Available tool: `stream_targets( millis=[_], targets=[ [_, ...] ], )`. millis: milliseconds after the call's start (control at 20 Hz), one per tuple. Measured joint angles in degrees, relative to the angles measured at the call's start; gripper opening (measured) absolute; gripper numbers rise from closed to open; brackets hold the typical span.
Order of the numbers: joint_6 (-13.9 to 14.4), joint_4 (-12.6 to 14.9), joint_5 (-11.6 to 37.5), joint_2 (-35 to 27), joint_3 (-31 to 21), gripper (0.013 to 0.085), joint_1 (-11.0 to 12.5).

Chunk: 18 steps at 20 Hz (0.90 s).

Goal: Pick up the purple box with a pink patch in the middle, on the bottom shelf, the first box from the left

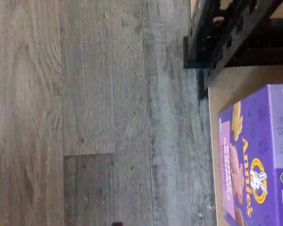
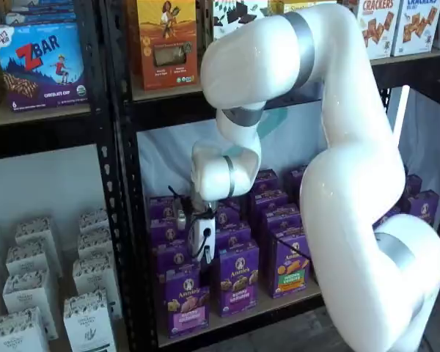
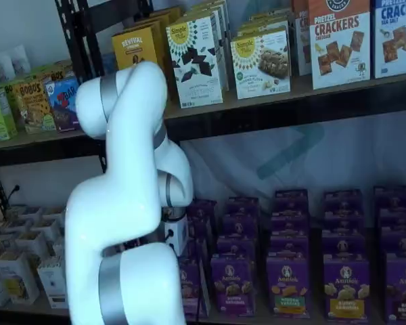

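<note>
Gripper [image 2: 203, 258] hangs beside 1 purple box [image 2: 186, 299] on the bottom shelf [image 2: 242, 317], jaws wide.

The purple box [image 2: 185, 306] stands at the front left end of the bottom shelf [image 2: 238, 317], with like boxes to its right and in rows behind it. The gripper [image 2: 202, 257] hangs just beside it. In the wrist view, the box [image 1: 257, 160] sits at the shelf's [image 1: 231, 87] edge, beside the floor [image 1: 99, 113].
</note>
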<state>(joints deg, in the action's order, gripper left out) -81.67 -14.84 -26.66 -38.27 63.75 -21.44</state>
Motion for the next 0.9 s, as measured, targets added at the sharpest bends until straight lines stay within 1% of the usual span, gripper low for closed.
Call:
stream_targets(
  millis=[100, 200, 400, 500, 600, 800, 900],
  targets=[
    [-1.0, -0.7, -1.4, -0.5, 1.0, 0.085, 0.4],
    [-1.4, -0.8, -1.8, -0.9, 1.5, 0.085, 0.8],
    [-2.2, -1.3, -0.7, -1.5, 1.7, 0.085, 1.1],
    [-3.5, -2.7, 1.1, -1.8, 1.4, 0.085, 1.1],
    [-5.4, -4.9, 2.7, -2.4, 1.5, 0.085, 0.8],
    [-7.8, -8.0, 4.6, -3.6, 2.5, 0.085, 0.2],
    [-9.6, -10.3, 5.9, -4.4, 3.1, 0.085, -0.2]
  ],
)
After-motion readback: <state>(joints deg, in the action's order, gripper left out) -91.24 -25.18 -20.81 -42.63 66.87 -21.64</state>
